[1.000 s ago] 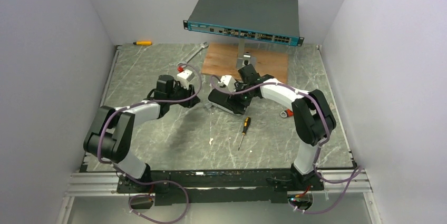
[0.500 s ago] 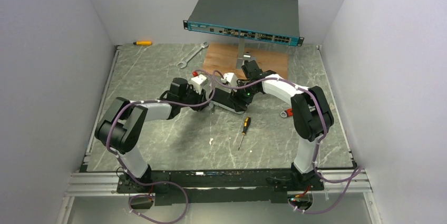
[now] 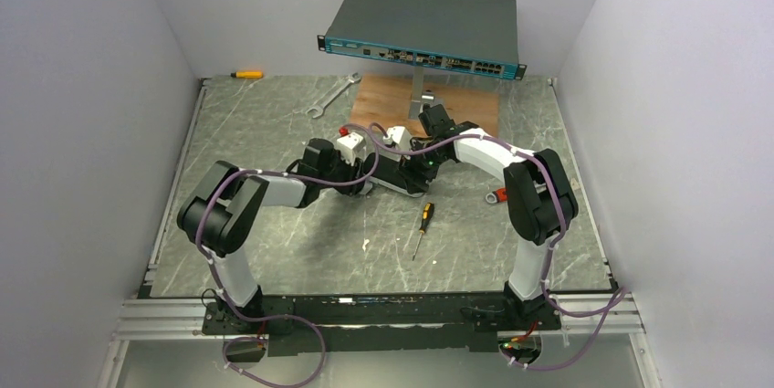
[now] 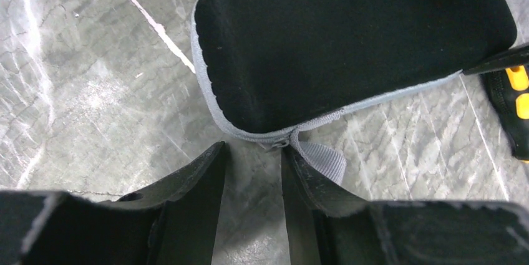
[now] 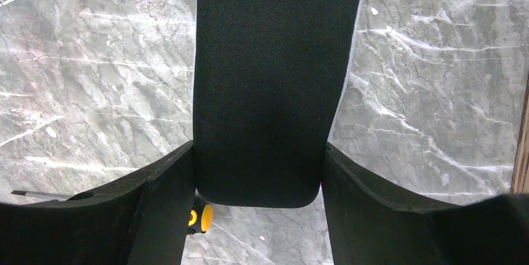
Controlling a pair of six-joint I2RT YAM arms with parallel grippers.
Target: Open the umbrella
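The umbrella (image 3: 394,175) lies packed on the marble table, a short black oblong with a pale grey rim (image 4: 349,40). My right gripper (image 5: 259,145) is shut on the umbrella (image 5: 268,78), with a finger pressed against each long side near one end. At the opposite end my left gripper (image 4: 252,146) is open, its tips just short of the zipper pull, and only table shows between its fingers. A grey strap (image 4: 321,156) from that end lies against the outside of its right finger. In the top view both grippers meet at the umbrella, the left (image 3: 365,178) and the right (image 3: 415,164).
A dark-grey network switch (image 3: 424,27) stands on a post over a wooden board (image 3: 465,110) at the back. A wrench (image 3: 331,94) and a small yellow screwdriver (image 3: 246,74) lie at the back left. A black-and-yellow screwdriver (image 3: 422,224) lies just in front of the umbrella.
My left arm has swung right and brought its gripper up to the umbrella's end. My right gripper has narrowed onto the umbrella's sides and shifted slightly.
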